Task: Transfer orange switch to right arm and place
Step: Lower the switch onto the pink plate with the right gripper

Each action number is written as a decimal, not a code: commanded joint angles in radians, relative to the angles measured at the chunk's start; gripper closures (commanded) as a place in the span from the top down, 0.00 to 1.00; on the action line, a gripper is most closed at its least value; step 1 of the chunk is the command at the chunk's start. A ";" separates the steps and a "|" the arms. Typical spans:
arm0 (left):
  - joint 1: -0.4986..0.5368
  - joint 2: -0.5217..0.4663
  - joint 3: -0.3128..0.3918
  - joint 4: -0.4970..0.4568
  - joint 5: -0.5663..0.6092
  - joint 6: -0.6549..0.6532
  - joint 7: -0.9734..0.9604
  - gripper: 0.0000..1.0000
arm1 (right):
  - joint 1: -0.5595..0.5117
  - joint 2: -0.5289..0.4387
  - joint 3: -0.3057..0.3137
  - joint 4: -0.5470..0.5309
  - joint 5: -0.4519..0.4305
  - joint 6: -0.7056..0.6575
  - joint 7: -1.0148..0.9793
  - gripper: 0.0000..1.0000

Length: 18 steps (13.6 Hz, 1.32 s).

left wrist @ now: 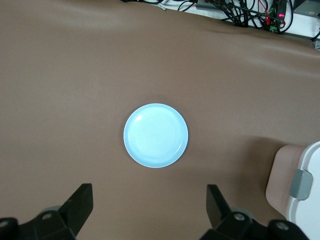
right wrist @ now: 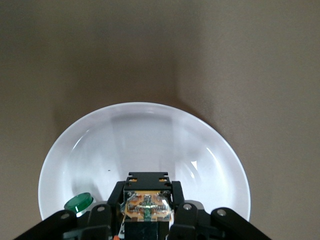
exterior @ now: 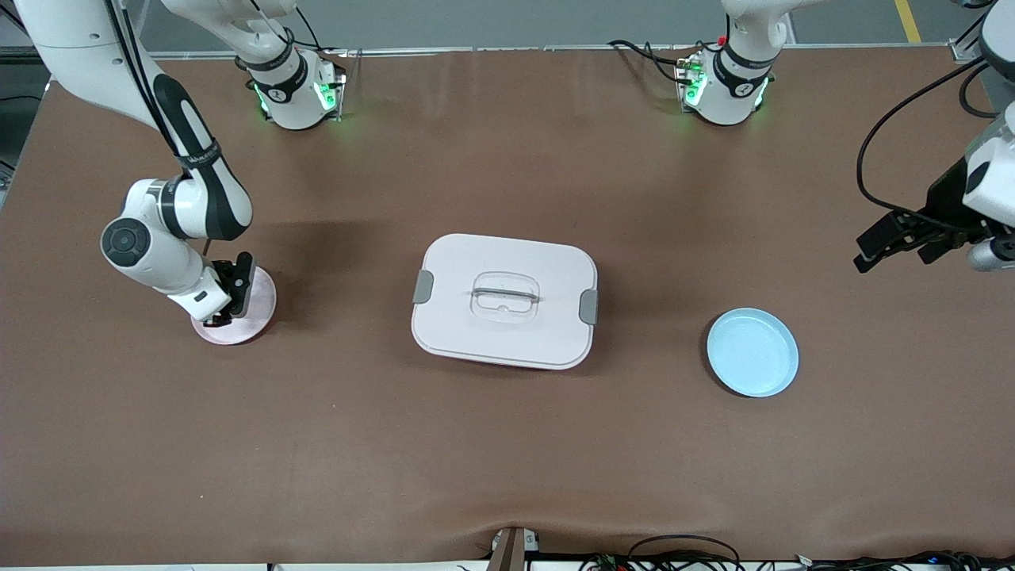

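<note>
Two arms show in the front view, the right gripper (exterior: 226, 305) low on the pink plate (exterior: 260, 295) at its end of the table and hiding what it holds, while the left gripper (exterior: 892, 252) waits up high; the left wrist view shows its fingers (left wrist: 80, 200) wide apart over the blue plate (left wrist: 156, 135); the right wrist view shows fingers squeezing the half-covered orange switch (right wrist: 147, 206) just above that plate, so I think letting go comes next.

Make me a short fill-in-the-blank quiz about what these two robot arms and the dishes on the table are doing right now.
1. The right gripper is down over the ____ plate.
2. It is shut on the orange switch, and a small ____ piece lies in that plate.
3. The left gripper waits in the air with its fingers ____.
4. The blue plate holds ____.

Missing words: pink; green; open; nothing
</note>
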 commanded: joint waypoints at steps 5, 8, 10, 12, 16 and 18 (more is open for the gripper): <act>0.010 0.000 -0.005 0.028 -0.004 -0.037 0.012 1.00 | -0.011 0.041 0.013 0.000 -0.017 0.058 -0.016 0.00; 0.006 0.003 -0.005 0.028 -0.004 -0.037 0.012 1.00 | -0.012 0.051 0.013 0.001 -0.013 0.072 -0.016 0.00; -0.007 0.008 -0.004 0.028 0.002 -0.037 0.012 1.00 | -0.020 0.051 0.014 0.009 -0.002 0.062 0.000 1.00; -0.071 0.009 0.053 0.028 0.019 -0.037 0.013 1.00 | -0.012 0.051 0.014 0.012 0.044 0.049 0.000 1.00; -0.354 0.009 0.337 0.026 0.021 -0.037 0.012 1.00 | -0.020 0.045 0.013 0.099 0.165 -0.156 0.000 1.00; -0.354 0.009 0.337 0.026 0.021 -0.037 0.012 1.00 | -0.043 0.030 0.010 0.122 0.206 -0.215 0.013 1.00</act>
